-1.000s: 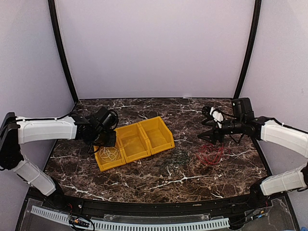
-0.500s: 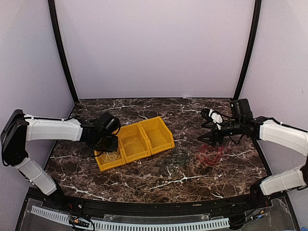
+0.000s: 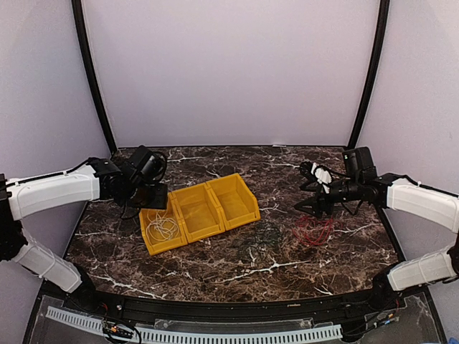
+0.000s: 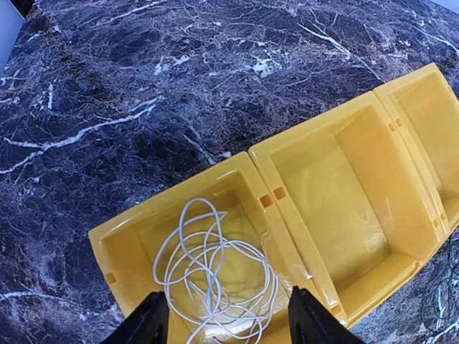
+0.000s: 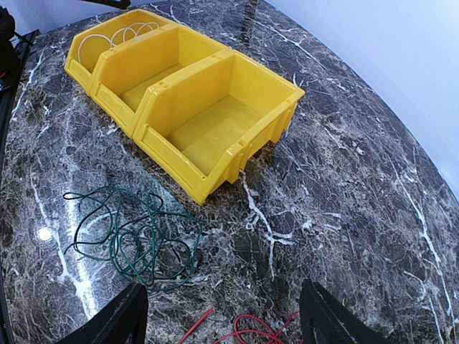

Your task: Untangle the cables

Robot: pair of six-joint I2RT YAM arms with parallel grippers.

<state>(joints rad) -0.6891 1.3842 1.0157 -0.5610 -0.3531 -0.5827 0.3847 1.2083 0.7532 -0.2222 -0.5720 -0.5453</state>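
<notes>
Three yellow bins [image 3: 198, 212] sit joined side by side on the dark marble table [image 3: 215, 266].

The dark marble table [image 3: 215, 266] carries a row of three joined yellow bins [image 3: 199, 213] left of centre, a loosely coiled green cable [image 5: 133, 240] near their right end, and a red cable [image 3: 313, 229] farther right.
</notes>
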